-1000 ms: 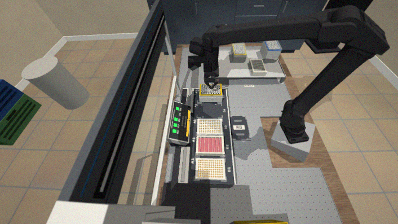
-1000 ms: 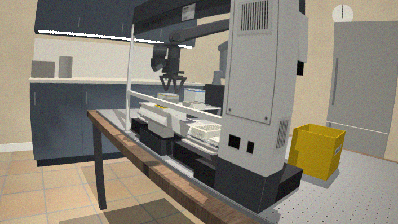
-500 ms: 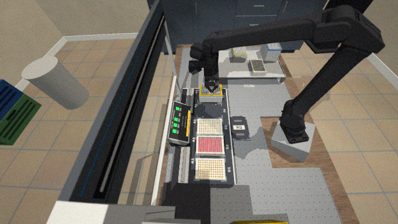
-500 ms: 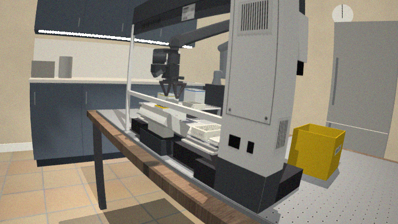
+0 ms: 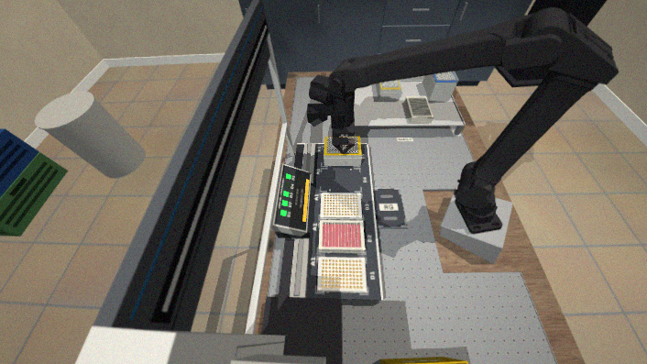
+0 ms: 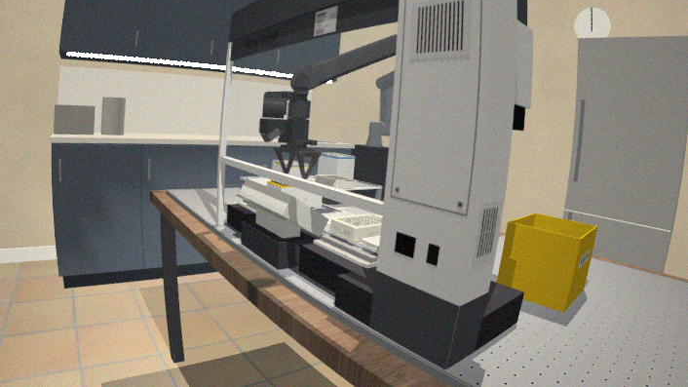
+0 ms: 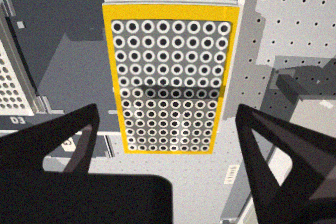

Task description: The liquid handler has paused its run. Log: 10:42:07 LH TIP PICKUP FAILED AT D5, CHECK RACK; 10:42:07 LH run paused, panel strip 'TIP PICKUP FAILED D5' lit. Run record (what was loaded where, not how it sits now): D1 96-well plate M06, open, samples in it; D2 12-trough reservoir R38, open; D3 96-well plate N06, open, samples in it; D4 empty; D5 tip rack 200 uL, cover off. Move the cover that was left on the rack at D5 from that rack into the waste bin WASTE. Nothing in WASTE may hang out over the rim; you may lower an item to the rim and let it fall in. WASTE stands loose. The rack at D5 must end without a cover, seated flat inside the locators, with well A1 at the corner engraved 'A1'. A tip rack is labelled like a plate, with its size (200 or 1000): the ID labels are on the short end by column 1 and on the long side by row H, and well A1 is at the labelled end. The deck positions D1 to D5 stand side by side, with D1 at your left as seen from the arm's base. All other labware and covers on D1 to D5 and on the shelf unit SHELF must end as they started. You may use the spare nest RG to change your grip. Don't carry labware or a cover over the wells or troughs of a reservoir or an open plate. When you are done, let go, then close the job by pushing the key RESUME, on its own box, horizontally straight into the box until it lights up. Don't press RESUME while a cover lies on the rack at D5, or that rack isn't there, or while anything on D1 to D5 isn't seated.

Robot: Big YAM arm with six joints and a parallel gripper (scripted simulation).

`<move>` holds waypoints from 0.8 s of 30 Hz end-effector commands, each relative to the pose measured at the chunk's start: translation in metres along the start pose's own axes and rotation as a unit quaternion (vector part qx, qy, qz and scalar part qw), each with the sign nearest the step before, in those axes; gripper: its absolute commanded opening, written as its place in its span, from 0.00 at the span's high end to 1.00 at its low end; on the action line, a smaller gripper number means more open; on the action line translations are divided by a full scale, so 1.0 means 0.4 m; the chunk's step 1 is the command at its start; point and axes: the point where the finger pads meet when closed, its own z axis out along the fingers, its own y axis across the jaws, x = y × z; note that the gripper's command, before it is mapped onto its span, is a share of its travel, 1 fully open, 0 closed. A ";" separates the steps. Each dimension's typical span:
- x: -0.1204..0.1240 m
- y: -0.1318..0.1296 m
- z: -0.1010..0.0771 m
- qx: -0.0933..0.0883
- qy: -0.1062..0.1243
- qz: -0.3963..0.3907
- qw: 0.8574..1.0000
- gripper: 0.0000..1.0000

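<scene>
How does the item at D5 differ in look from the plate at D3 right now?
The D5 tip rack has a yellow border and a grey top with dark ringed holes; the D3 plate is white with pale wells. The open gripper hangs above D5; nothing is above D3. Both sit in the same deck row.

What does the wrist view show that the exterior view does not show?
Only the wrist view: the yellow-rimmed rack from above with its rows of holes, wide of it on both sides the two dark fingers of the open, empty pincer, and the D3 mark.

Only the exterior view: the yellow bin, the handler's white side panel, the wooden table edge and the arm above.

Both: the pincer hanging over the deck, and a white plate.
</scene>
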 end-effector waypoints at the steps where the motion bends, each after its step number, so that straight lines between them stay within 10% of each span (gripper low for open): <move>1: -0.028 -0.026 -0.009 0.008 -0.014 0.000 1.000 0.00; 24: -0.008 -0.013 0.098 0.002 -0.004 -0.001 1.000 0.00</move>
